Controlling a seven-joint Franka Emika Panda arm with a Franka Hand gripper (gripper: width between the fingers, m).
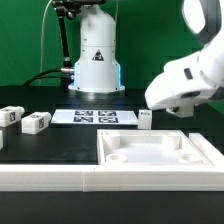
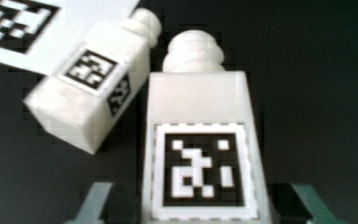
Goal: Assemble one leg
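the leg [image 2: 201, 130] is held over the black table [image 2: 318, 70] in the wrist view, tagged face up toward the camera. its long axis runs straight away from the gripper [image 2: 202, 203], and its rounded, ribbed tip [image 2: 194, 48] points to the far end. the blunt end sits between the two grey fingers [image 2: 98, 203]. the hand is closed on the block and holds it.

a second leg [image 2: 83, 95] lies close along one flank. it is slanted, so its tip leans toward the first leg's tip, and its tag also faces up. whether the two blocks touch i cannot tell. a third tag [image 2: 16, 25] shows past it at the corner, cut by the edge. on the other flank of the leg the table is bare, giving open room there.

in the exterior view the white arm [image 1: 190, 75] hangs blurred at the exterior view's right, and its fingers are not clear there. two small blocks [image 1: 35, 122] lie at that view's left and one more [image 1: 146, 118] lies near the marker board [image 1: 95, 117]. which of them is the leg between the fingers i cannot tell. the large white panel [image 1: 160, 150] lies in front, and a strip of bare table separates it from the blocks.
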